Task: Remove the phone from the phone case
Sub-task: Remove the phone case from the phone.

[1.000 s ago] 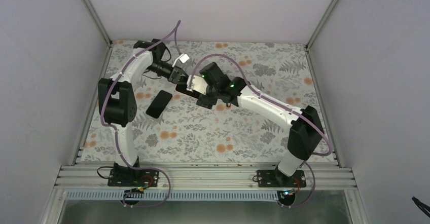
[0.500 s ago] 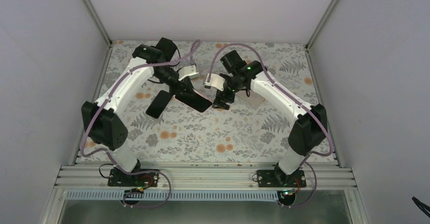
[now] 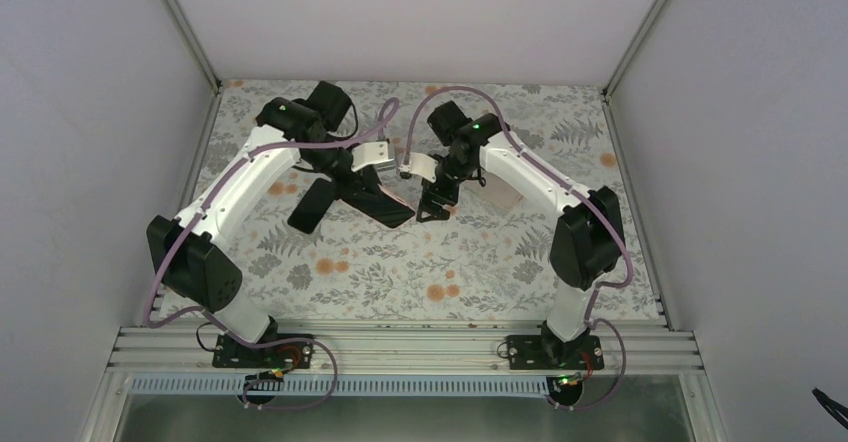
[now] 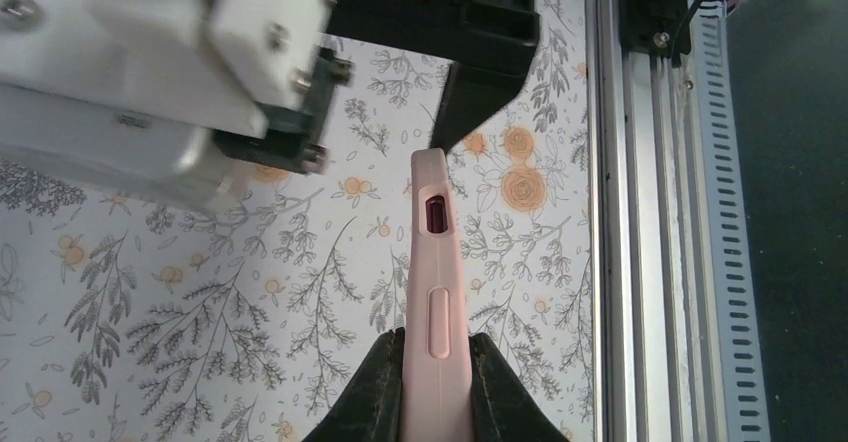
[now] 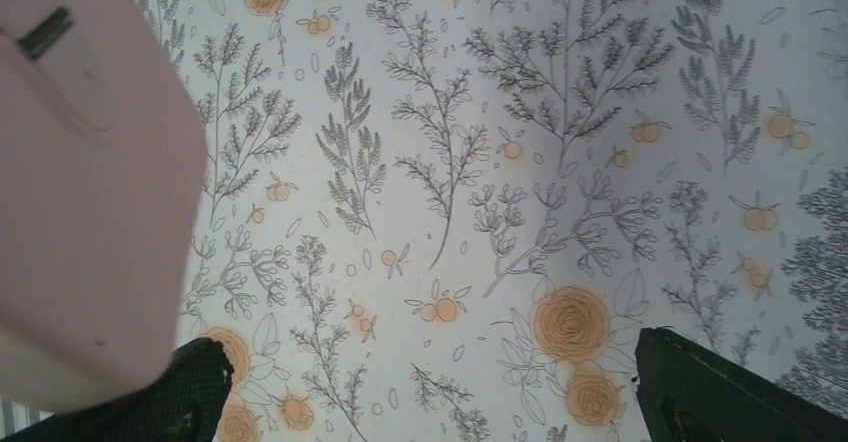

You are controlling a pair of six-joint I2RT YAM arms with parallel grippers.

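- Left end effector: closed. Its two dark fingers clamp the pink phone case by the near end, one on each flat face.
- Phone case: you see it edge-on in the left wrist view, with a side button and a dark slot facing the camera. It is held above the floral surface, between the two arms. From above, its upward face reads dark. You cannot tell whether a phone sits inside it.
- Right end effector: jaws spread wide, holding nothing. In the right wrist view, the case fills the left side, just outside the left-hand finger and not between the fingers. In the left wrist view, one black finger of this end effector stands at the far tip of the case; you cannot confirm contact.
- Black flat slab: phone-shaped, lying on the surface just left of the held case.
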